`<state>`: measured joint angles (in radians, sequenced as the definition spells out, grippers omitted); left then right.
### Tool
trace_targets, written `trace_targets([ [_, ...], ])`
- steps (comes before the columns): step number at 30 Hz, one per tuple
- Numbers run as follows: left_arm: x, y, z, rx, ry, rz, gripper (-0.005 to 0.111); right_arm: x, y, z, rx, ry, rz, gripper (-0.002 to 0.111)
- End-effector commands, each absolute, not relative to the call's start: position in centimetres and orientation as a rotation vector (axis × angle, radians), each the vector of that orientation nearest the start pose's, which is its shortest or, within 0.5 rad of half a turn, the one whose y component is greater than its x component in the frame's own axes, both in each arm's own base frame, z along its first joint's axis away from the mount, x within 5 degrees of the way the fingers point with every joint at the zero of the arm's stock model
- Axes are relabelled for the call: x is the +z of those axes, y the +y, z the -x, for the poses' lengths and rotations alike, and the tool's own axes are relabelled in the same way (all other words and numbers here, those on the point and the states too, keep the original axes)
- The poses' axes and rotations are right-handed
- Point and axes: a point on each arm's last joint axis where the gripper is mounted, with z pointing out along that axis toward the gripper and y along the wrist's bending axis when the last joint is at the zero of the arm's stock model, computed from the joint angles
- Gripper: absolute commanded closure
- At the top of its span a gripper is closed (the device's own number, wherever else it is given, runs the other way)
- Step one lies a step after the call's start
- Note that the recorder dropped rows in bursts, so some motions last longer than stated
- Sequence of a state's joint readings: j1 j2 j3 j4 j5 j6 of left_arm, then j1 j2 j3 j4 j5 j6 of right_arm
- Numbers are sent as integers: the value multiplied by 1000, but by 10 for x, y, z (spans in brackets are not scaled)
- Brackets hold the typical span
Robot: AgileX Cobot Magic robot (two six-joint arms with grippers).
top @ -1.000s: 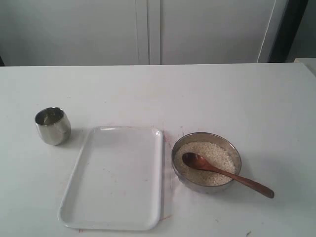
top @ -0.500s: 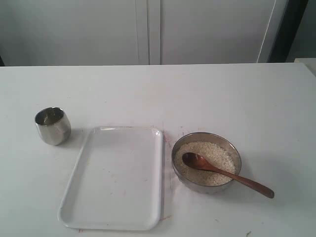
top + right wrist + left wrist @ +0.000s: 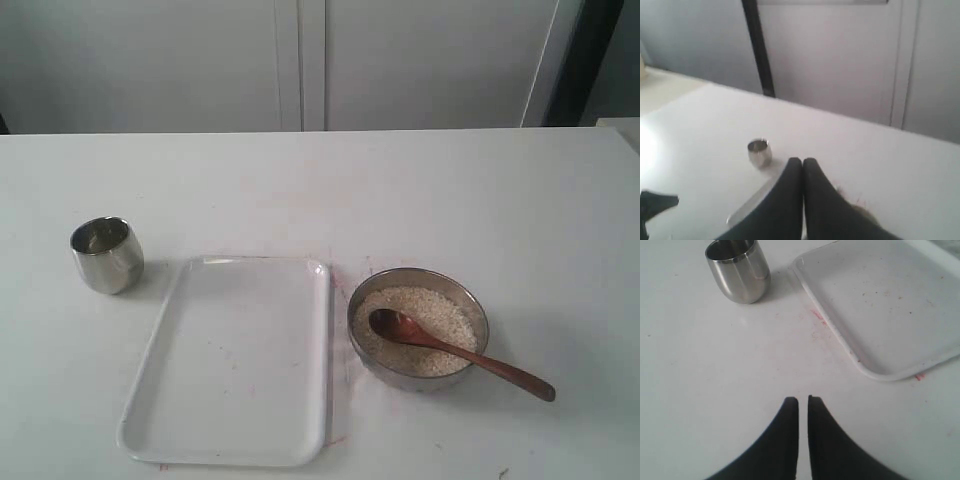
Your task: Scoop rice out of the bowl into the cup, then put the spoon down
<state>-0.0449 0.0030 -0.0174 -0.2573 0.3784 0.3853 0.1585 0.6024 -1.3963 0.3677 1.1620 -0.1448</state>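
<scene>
The steel bowl (image 3: pixel 418 328) sits right of centre, filled with off-white rice (image 3: pixel 430 312). The brown wooden spoon (image 3: pixel 455 352) lies in it, head on the rice, handle sticking out over the rim to the right. The small steel cup (image 3: pixel 106 254) stands at the left, also seen in the left wrist view as the cup (image 3: pixel 738 270) and in the right wrist view as the cup (image 3: pixel 759 152). My left gripper (image 3: pixel 803 400) is slightly open and empty over bare table, short of the cup. My right gripper (image 3: pixel 802 161) is shut and empty, held high. Neither arm shows in the exterior view.
A white rectangular tray (image 3: pixel 232 360) lies between cup and bowl; its corner (image 3: pixel 880 371) is near my left gripper. The white table (image 3: pixel 320 190) ends at a pale wall behind. A dark part of the left arm (image 3: pixel 655 205) shows in the right wrist view.
</scene>
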Motion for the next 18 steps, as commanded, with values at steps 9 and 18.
trace_targets([
  [9,184,-11,-52,-23,1824,-236,92,480,52,-90,373,2045,615,108],
  [18,184,-11,-52,-23,1824,-236,92,434,59,-138,113,2249,735,108],
])
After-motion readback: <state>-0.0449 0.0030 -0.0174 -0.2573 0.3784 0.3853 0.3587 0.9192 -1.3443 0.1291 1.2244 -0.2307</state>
